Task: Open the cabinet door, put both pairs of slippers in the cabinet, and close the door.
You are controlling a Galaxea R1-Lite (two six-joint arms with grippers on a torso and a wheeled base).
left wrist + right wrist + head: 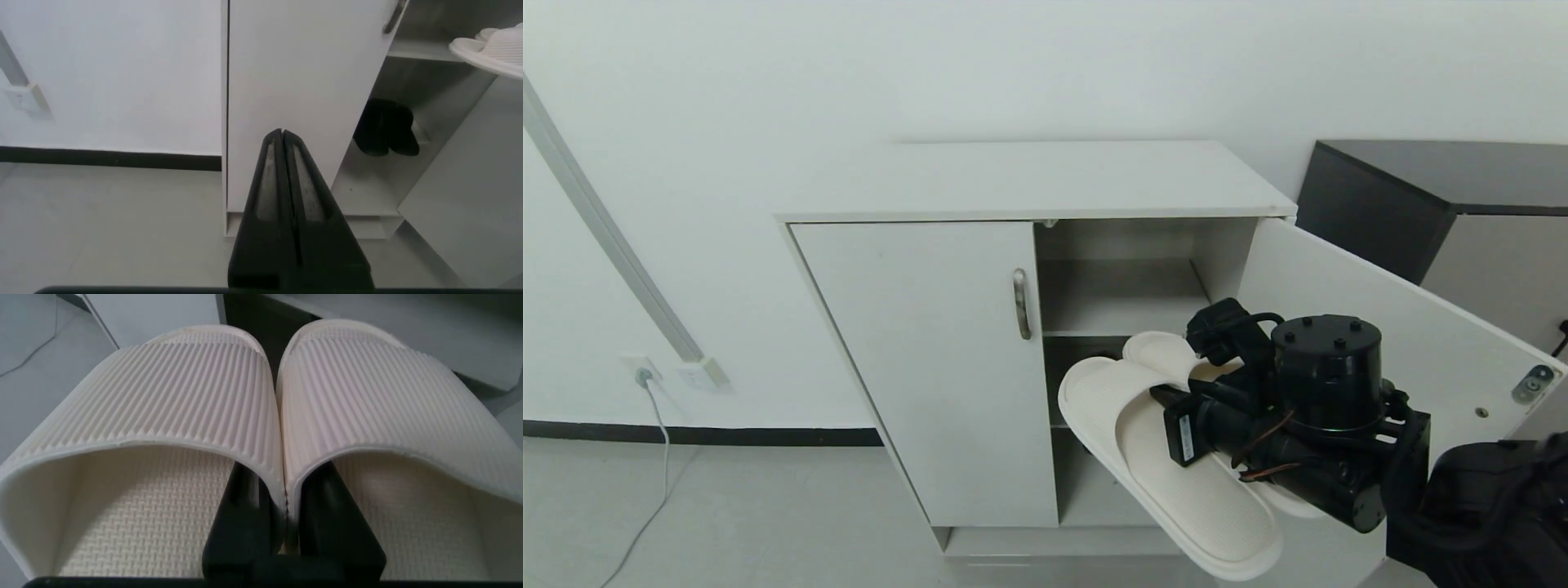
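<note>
Slippers: pair of cream ribbed foam slippers [1176, 482], side by side, inner strap walls pinched in the right pincer [284, 518], just before the open right half of the white wooden cabinet [1045, 175].
Axis: slants toward the opening, far ends at its front edge.
Room: open door [1380, 327] to the right, closed door [923, 367] to the left; black pair [390, 126] on a lower shelf.
Left pincer [283, 188]: closed tight, empty, facing the closed door.
</note>
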